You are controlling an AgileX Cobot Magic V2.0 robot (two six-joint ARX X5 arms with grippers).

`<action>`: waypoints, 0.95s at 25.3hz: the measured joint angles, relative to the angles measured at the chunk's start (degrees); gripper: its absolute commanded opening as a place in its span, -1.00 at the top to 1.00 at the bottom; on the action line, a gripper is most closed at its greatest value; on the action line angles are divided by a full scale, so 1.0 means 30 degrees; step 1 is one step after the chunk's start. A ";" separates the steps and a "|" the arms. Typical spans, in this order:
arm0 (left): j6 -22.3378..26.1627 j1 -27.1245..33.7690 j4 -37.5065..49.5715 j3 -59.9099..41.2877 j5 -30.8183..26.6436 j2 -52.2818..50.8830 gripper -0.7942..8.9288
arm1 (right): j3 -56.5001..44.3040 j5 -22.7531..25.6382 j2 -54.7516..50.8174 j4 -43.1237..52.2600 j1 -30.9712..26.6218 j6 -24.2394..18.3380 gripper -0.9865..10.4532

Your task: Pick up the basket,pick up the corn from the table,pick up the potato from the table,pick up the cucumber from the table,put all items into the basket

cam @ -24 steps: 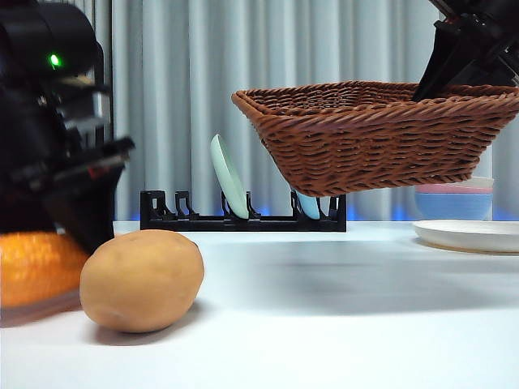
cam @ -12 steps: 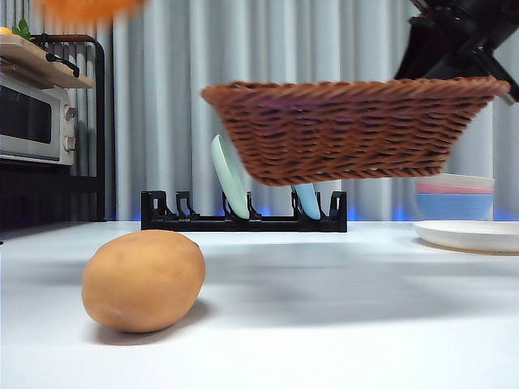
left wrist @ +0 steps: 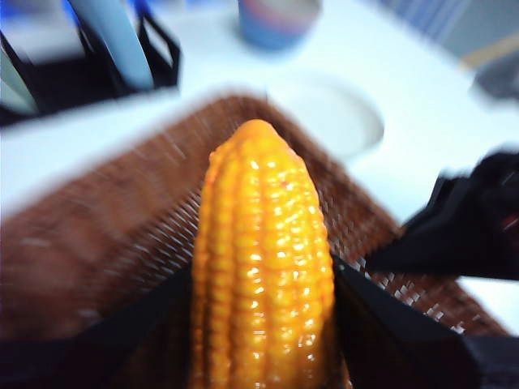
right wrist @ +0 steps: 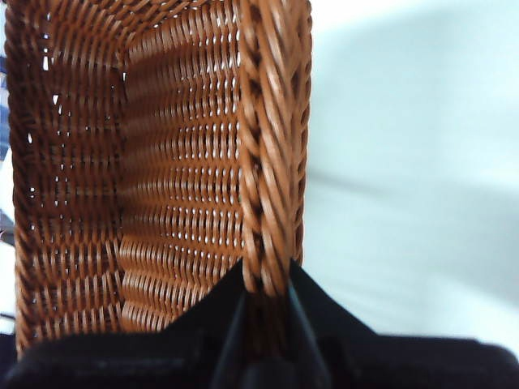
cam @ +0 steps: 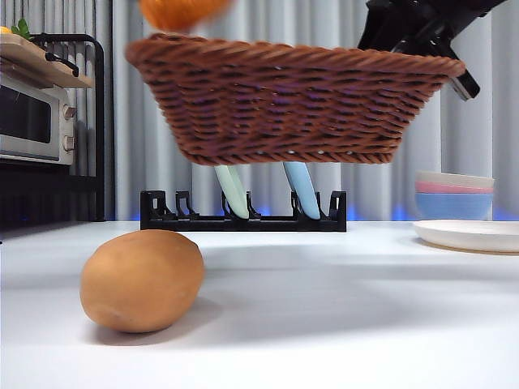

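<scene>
The brown wicker basket (cam: 292, 101) hangs in the air above the table (cam: 340, 308). My right gripper (right wrist: 266, 284) is shut on its rim (right wrist: 272, 146) and shows black at the top right of the front view (cam: 413, 28). My left gripper (left wrist: 259, 324) is shut on the corn (left wrist: 261, 275) and holds it over the basket's inside (left wrist: 105, 259). The corn's lower end shows above the basket's left rim in the front view (cam: 180, 11). The potato (cam: 142, 279) lies on the table at the front left. The cucumber is out of view.
A black dish rack (cam: 243, 212) with pale green and blue plates stands behind. Stacked bowls (cam: 454, 194) and a white plate (cam: 470, 235) sit at the right. A microwave (cam: 36, 121) on a shelf is at the far left.
The basket has moved left and slightly up. The corn has risen off the table and moved right, now above the basket's left rim. The potato has not moved.
</scene>
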 measured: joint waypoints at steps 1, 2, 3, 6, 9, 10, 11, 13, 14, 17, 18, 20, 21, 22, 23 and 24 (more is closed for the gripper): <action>0.0000 -0.0306 0.0000 -0.0007 0.0007 0.0634 0.85 | 0.0000 -0.0007 0.0000 0.0036 0.0131 0.0095 0.85; 0.0007 -0.0517 0.0007 -0.0007 0.0000 0.1056 0.85 | 0.0000 -0.0007 0.0000 0.0087 0.0175 0.0153 0.85; 0.0000 -0.0729 0.0015 -0.0007 -0.0036 0.1428 0.85 | 0.0000 -0.0015 0.0000 0.0117 0.0189 0.0240 0.85; 0.0007 -0.1413 0.0015 -0.0007 -0.0721 0.2543 0.84 | 0.0000 0.0000 0.0000 0.0131 0.0197 0.0510 0.85; 0.0036 -0.1858 0.0007 -0.0007 -0.0867 0.3067 0.33 | 0.0000 0.0000 0.0000 0.0117 0.0197 0.0590 0.85; 0.0036 -0.1974 0.0036 -0.0007 -0.0896 0.3031 -0.07 | 0.0000 0.0007 0.0000 0.0117 0.0175 0.0634 0.85; 0.0036 -0.2055 0.0036 0.0000 -0.0911 0.2958 -0.21 | 0.0000 0.0000 0.0000 0.0124 0.0175 0.0648 0.85; 0.0036 -0.2062 0.0015 0.0117 -0.0911 0.2943 -0.21 | 0.0000 0.0000 0.0000 0.0117 0.0175 0.0648 0.85; 0.0036 -0.2062 0.0007 0.0197 -0.0911 0.2943 -0.21 | 0.0000 0.0007 0.0000 0.0124 0.0175 0.0648 0.85; 0.0036 -0.2062 -0.0051 0.0568 -0.0896 0.2943 -0.21 | 0.0000 0.0087 0.0000 0.0124 0.0175 0.0648 0.85; 0.0029 -0.2062 -0.0270 0.0743 -0.0889 0.2943 -0.21 | 0.0000 0.0131 0.0000 0.0124 0.0175 0.0648 0.85; 0.0022 -0.2062 -0.1479 0.1566 -0.0867 0.2943 -0.21 | 0.0000 0.0168 0.0000 0.0124 0.0175 0.0641 0.85; 0.0022 -0.2062 -0.2361 0.2310 -0.0845 0.2907 -0.21 | 0.0000 0.0175 0.0000 0.0131 0.0153 0.0634 0.85; 0.0022 -0.2062 -0.3075 0.3024 -0.0838 0.2783 -0.21 | 0.0000 0.0393 0.0000 0.0124 0.0153 0.0583 0.85; 0.0073 -0.2106 -0.3825 0.3854 -0.0845 0.2499 -0.21 | 0.0000 0.0867 0.0000 0.0131 0.0124 0.0481 0.85; 0.0240 -0.2200 -0.4605 0.4779 -0.0845 0.2062 -0.21 | 0.0000 0.1202 0.0000 0.0117 0.0007 0.0415 0.85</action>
